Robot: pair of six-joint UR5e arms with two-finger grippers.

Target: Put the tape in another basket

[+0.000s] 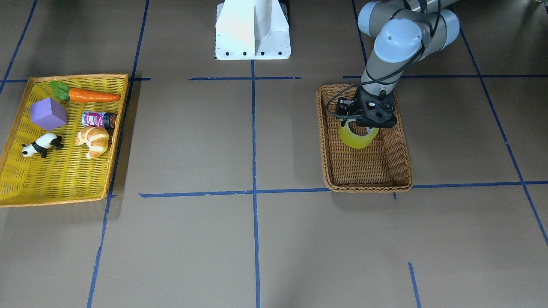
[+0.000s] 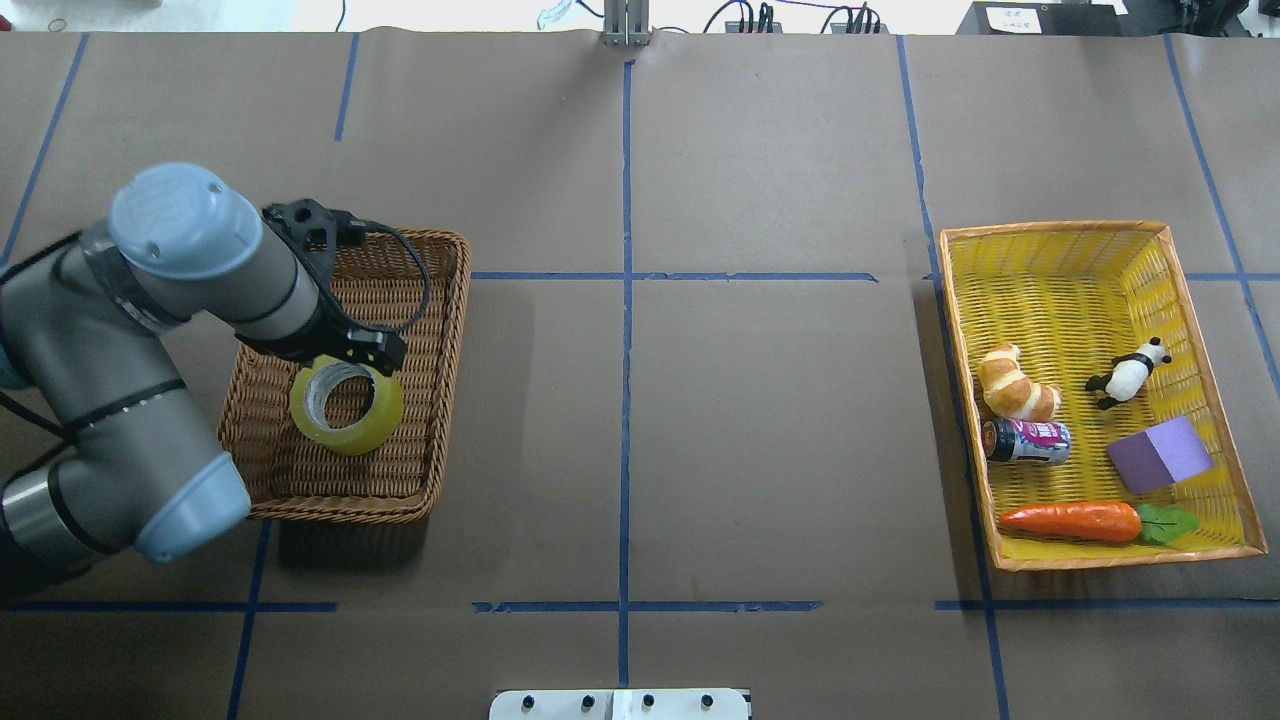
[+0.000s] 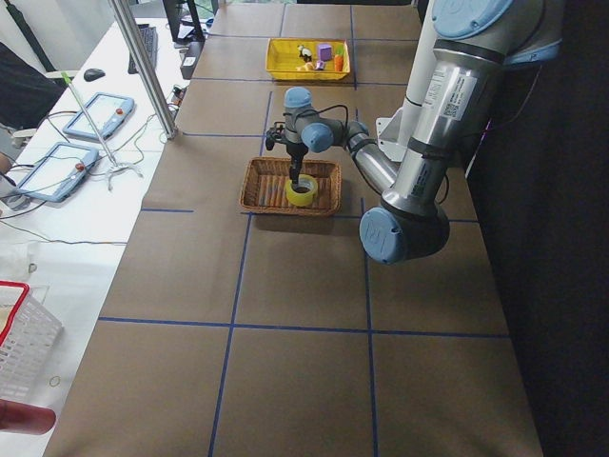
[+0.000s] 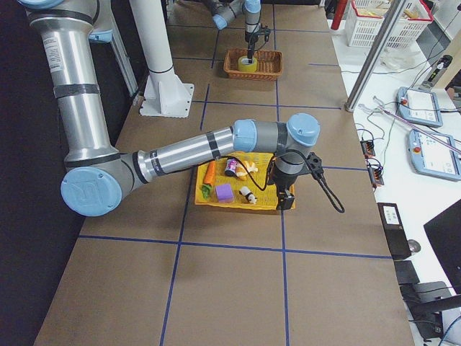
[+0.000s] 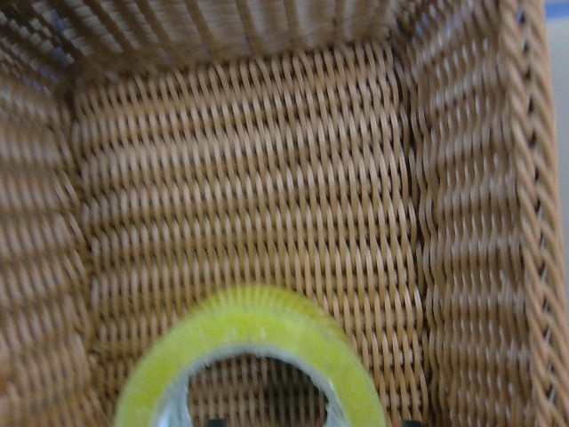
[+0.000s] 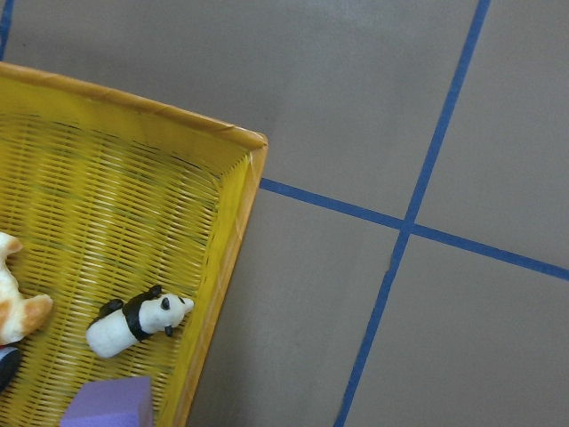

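The left tool (image 1: pixel 363 127) is hanging inside the basket (image 2: pixel 448 330), directly at the tape (image 2: pixel 352 438). The tape is sitting in the basket near its middle, with the core opening facing up and slightly tilted. In the left wrist view the roll is filling the lower edge, with the basket floor showing beyond it. The left tool is opening, not clenching the roll.

The right tool (image 4: pixel 282 198) is hovering over the worktop (image 2: pixel 760 420), just beside a corner of the tray (image 2: pixel 1050 229). Its state cannot be told. The tray is holding a croissant (image 2: pixel 1018 385), panda (image 2: pixel 1128 372), can (image 2: pixel 1027 441), block (image 2: pixel 1160 455) and carrot (image 2: pixel 1070 520). Basket and tray are standing well apart.
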